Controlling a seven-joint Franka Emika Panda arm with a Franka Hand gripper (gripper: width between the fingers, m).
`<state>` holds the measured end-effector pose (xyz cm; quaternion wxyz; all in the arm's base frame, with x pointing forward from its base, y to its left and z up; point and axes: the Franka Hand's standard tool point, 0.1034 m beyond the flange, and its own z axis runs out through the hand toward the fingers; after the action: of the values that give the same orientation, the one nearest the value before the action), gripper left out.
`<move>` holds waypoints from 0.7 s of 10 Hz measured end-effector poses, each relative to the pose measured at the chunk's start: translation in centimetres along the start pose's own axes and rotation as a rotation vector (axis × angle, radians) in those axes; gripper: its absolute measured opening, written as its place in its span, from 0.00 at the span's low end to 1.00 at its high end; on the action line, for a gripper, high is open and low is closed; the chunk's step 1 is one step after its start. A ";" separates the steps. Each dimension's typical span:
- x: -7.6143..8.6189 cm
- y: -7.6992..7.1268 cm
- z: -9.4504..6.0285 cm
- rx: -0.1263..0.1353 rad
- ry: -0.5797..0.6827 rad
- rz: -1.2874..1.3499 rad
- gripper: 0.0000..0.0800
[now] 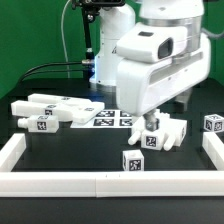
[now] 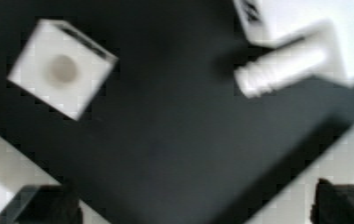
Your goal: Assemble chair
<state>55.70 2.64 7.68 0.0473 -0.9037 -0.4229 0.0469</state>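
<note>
The arm [image 1: 150, 60] stood over the black table [image 1: 70, 150]. The border rail [image 1: 60, 180] ran close beside the claw [image 2: 192, 196]. The marker board [image 1: 105, 118] lay just beside the claw, toward the exterior view's left. The chair parts were loose and unjoined: long pieces [image 1: 45, 108] well apart beyond that board, a clustered piece [image 1: 168, 132] just beside the claw toward the exterior view's left, and a tagged cube [image 1: 133, 162] near it. The claw stood wide, its fingers [image 2: 32, 205] holding nothing.
</note>
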 end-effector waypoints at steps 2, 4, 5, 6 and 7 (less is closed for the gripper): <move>0.0 0.0 0.1 -0.002 -0.002 0.020 0.81; -0.1 0.1 0.2 -0.001 -0.002 0.058 0.81; -0.1 0.7 0.2 -0.005 0.028 0.154 0.81; -0.5 1.4 0.6 0.017 0.051 0.285 0.81; -1.1 2.4 1.2 0.026 0.064 0.367 0.81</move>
<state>56.67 0.31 6.27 0.0632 -0.9661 -0.2484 0.0317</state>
